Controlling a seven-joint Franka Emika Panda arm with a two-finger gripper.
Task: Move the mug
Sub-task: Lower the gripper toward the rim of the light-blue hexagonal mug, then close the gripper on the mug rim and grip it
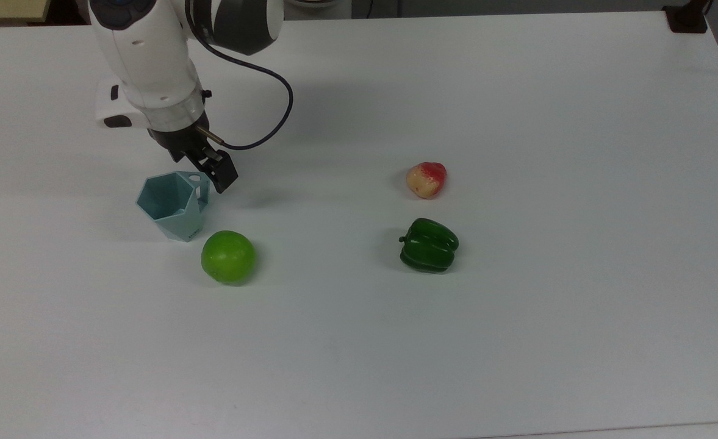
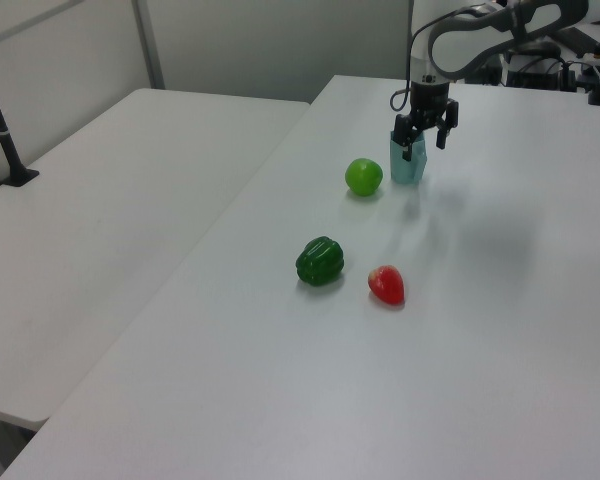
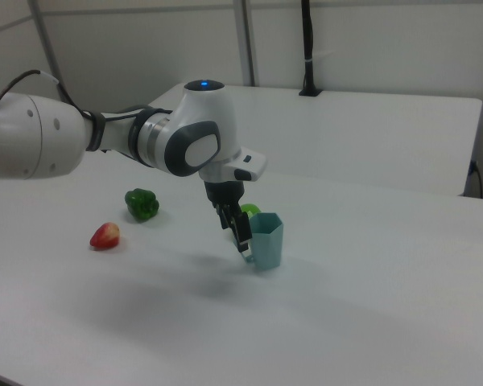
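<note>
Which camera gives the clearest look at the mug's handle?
The top view: the mug shows its open rim and pierced handle beside the gripper. In the left view the mug is small and partly behind the fingers. In the right view the mug shows its faceted side.

Matt pale plastic mug (image 1: 172, 204) on smooth white counter (image 1: 517, 335); glossy green apple (image 1: 228, 256) and pepper (image 1: 429, 245); shiny white arm casing (image 1: 148, 55).
</note>
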